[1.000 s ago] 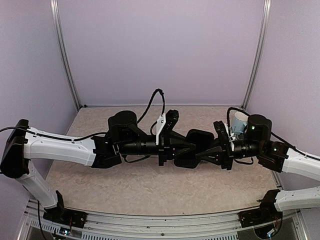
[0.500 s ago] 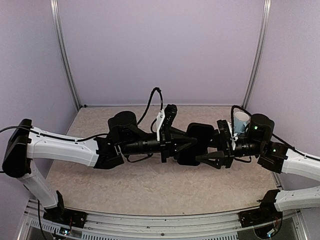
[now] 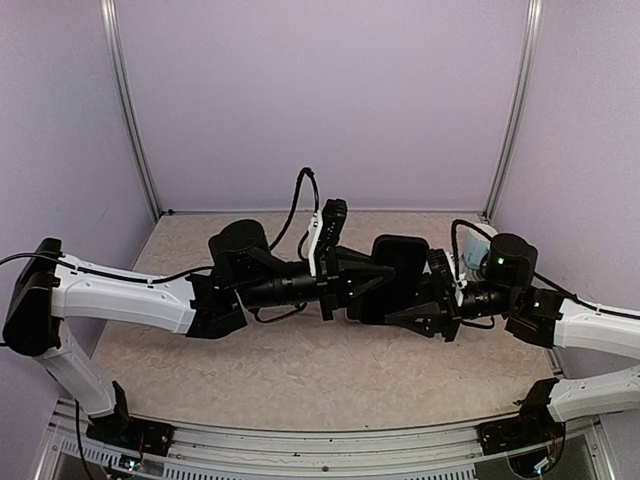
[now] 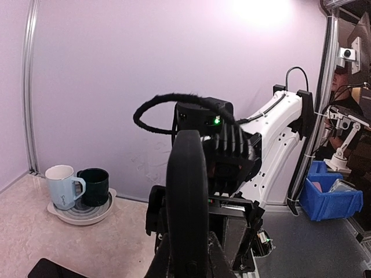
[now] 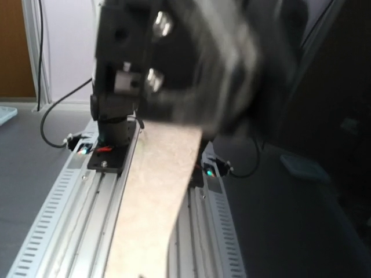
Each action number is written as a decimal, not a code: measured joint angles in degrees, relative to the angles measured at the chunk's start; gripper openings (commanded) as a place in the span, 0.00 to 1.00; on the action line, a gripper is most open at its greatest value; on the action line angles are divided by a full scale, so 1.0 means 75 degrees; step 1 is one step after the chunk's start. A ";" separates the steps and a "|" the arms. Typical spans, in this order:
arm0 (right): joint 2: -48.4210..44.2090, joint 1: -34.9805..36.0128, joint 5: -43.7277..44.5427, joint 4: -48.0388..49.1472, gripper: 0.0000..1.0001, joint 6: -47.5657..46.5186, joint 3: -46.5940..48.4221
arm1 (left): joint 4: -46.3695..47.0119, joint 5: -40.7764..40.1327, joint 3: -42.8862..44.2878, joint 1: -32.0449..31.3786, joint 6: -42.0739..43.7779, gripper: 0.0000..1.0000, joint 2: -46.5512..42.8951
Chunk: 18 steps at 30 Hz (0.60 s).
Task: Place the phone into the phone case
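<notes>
Pinched a black phone case (image 3: pixel 400 262) in the left claw (image 3: pixel 375 282), raised above the bench (image 3: pixel 300 380). Crowded close by the right claw (image 3: pixel 405 308); could not tell its opening. Spotted a dark slab (image 4: pixel 49 269), probably the phone, lying below: insertion judged undone.

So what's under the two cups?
A round pale plate holds the light cup and dark cup. It rests on the table. The plate's middle is hidden beneath them.

Both arms reach inward, left hand (image 3: pixel 380 273) clamped shut, right hand (image 3: pixel 396 310) facing it, fingertips close together.
</notes>
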 measured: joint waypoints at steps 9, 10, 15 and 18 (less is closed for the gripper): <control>0.0023 -0.0003 -0.0012 0.0219 0.00 0.0134 -0.0181 | 0.0047 -0.0015 -0.0131 -0.0020 0.0166 0.00 -0.0143; 0.0020 -0.0003 -0.0006 0.0219 0.00 0.0154 -0.0181 | 0.0047 -0.0023 -0.0134 -0.0023 0.0175 0.00 -0.0143; -0.0052 0.0000 0.0061 0.0090 0.00 0.0213 -0.0149 | 0.0044 -0.0047 -0.0157 -0.0026 0.0248 0.76 -0.0146; -0.0239 0.0000 0.0111 -0.0221 0.00 0.0230 -0.0140 | -0.0087 -0.0073 -0.0175 -0.0020 0.0428 0.98 -0.0271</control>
